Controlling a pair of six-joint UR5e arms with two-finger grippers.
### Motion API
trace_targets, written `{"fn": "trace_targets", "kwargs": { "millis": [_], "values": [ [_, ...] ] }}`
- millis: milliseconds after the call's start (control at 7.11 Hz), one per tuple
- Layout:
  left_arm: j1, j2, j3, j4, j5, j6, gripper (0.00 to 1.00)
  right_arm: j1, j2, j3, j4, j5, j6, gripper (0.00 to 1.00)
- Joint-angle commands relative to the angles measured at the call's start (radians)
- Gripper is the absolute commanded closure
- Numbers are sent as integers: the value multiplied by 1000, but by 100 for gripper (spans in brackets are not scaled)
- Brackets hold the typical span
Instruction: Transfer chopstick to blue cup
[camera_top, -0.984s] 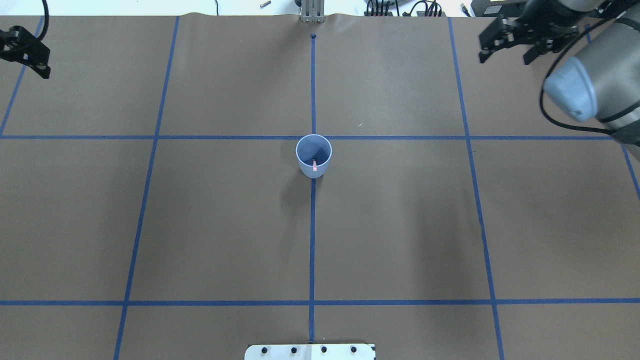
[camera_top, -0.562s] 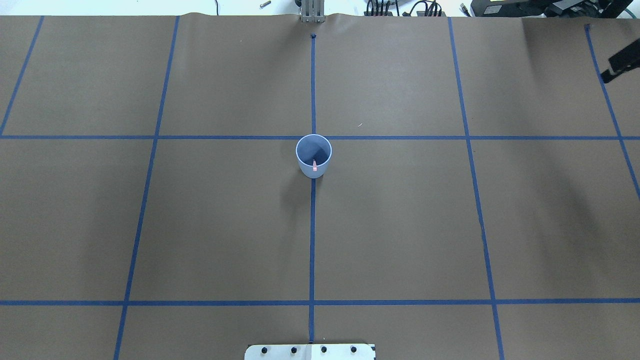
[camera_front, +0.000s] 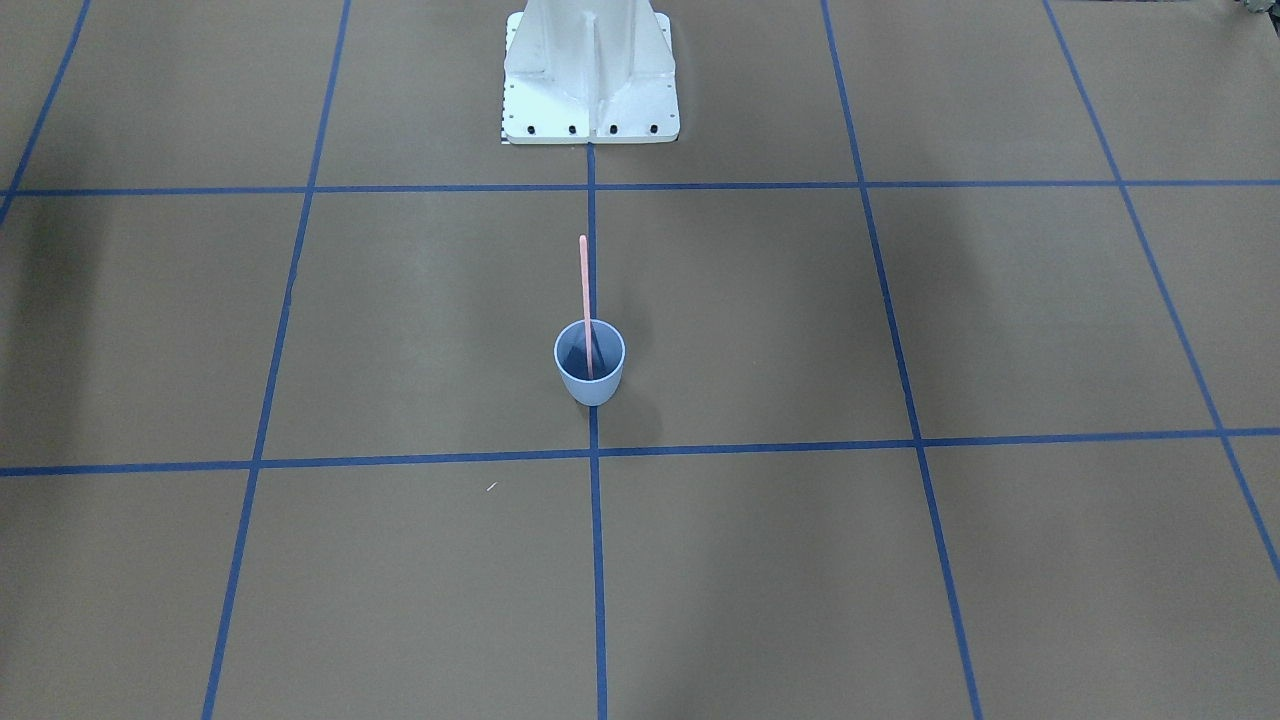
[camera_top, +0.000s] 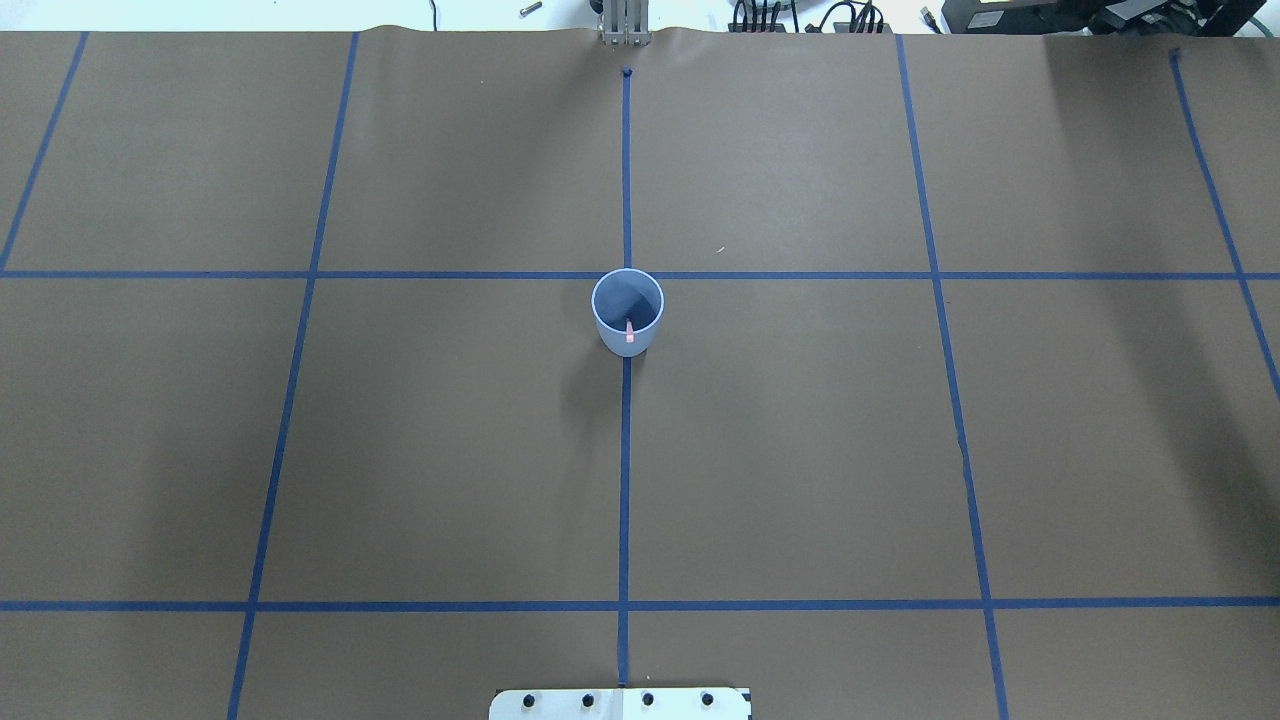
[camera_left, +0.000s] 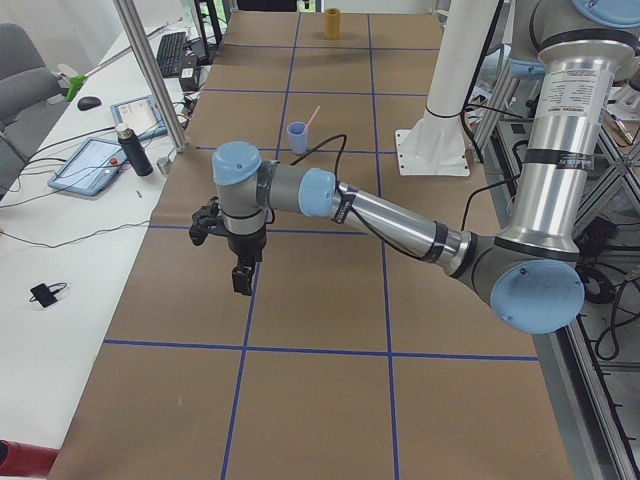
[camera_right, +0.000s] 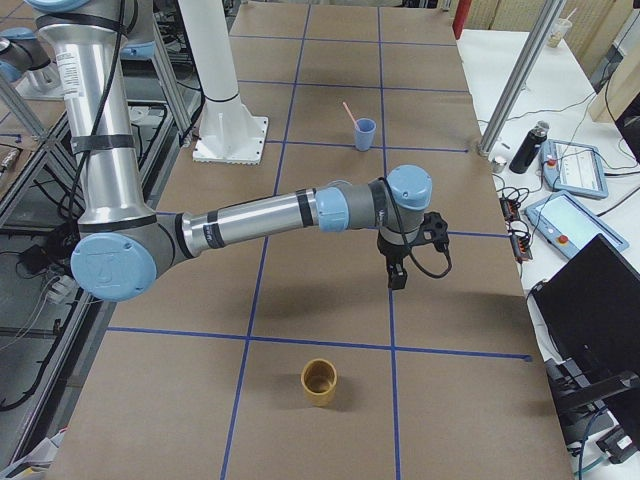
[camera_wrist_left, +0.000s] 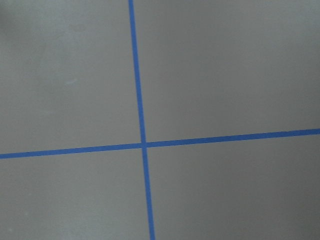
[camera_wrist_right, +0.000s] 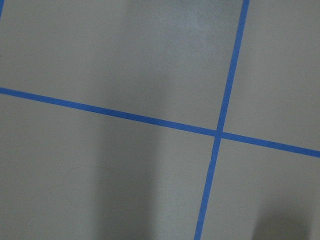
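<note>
- We saw the chopstick (camera_front: 584, 290) standing in the blue cup (camera_front: 590, 365), lower end inside and the rest rising well above the rim.
- In the front-facing view it leaned toward 12 o'clock, toward the white robot pedestal (camera_front: 590, 70).
- From overhead only its top end showed, at the cup's 6 o'clock rim.
- The cup stood upright on the brown paper table (camera_top: 800, 450), on the centre blue tape line (camera_top: 625, 480), just at 6 o'clock of a tape crossing in the overhead view.
- The left gripper (camera_left: 240, 268) hung pointing down over the paper, well apart from the cup, at about 7 o'clock of it in the left side view; we could not tell whether its fingers were released or clenched.
- The right gripper (camera_right: 396, 275) also pointed down, at about 6 o'clock of the cup in the right side view; its finger state we could not tell either.
- Neither gripper touched the cup or the chopstick.
- Both wrist views showed only paper and crossing tape.
- A tan cup (camera_right: 320, 381) stood upright at about 7 o'clock of the right gripper.
</note>
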Motion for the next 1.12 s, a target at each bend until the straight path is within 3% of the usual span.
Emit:
{"fn": "trace_targets", "kwargs": {
  "millis": [0, 141, 422, 984],
  "values": [
    [-6, 69, 3, -41, 2, 7, 1, 12, -34, -13, 9, -7, -21, 0],
    [-5, 129, 12, -52, 5, 7, 1, 12, -60, -36, 10, -36, -19, 0],
    [-6, 137, 25, -50, 3, -2, 1, 12, -71, -44, 10, -134, -19, 0],
    [-31, 191, 25, -70, -1, 4, 1, 12, -70, -44, 9, -120, -16, 0]
  ]
}}
